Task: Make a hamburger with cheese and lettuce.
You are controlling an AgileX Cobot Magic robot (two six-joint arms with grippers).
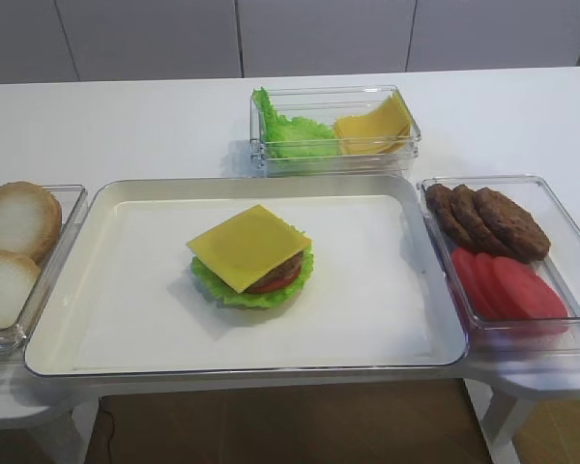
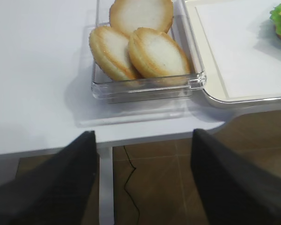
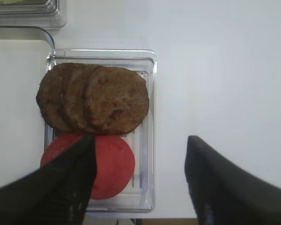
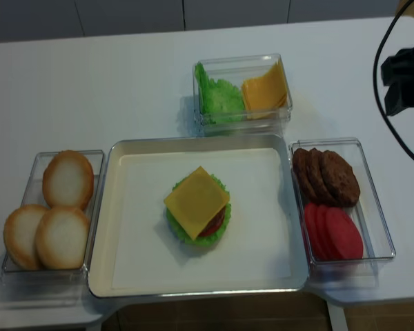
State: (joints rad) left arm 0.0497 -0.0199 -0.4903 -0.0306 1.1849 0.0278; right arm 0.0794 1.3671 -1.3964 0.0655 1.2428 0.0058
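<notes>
Cheese [image 1: 248, 246] capping hamburger [image 1: 252, 277] mid-tray | next: top bun [image 4: 62, 237], left of tray [image 4: 105, 227] | left hand [image 2: 143, 183] released, right hand [image 3: 140, 180] released, both empty | lower bun centred, level.

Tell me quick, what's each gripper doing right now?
Left gripper: open, holding nothing.
Right gripper: open, holding nothing.

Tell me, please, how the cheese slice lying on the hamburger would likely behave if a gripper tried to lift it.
The cheese looks thin and flat, so it would probably flex or droop. Its corners overhang the hamburger, so an edge pinch seems feasible. Its smooth face may slip, and it probably weighs little.
</notes>
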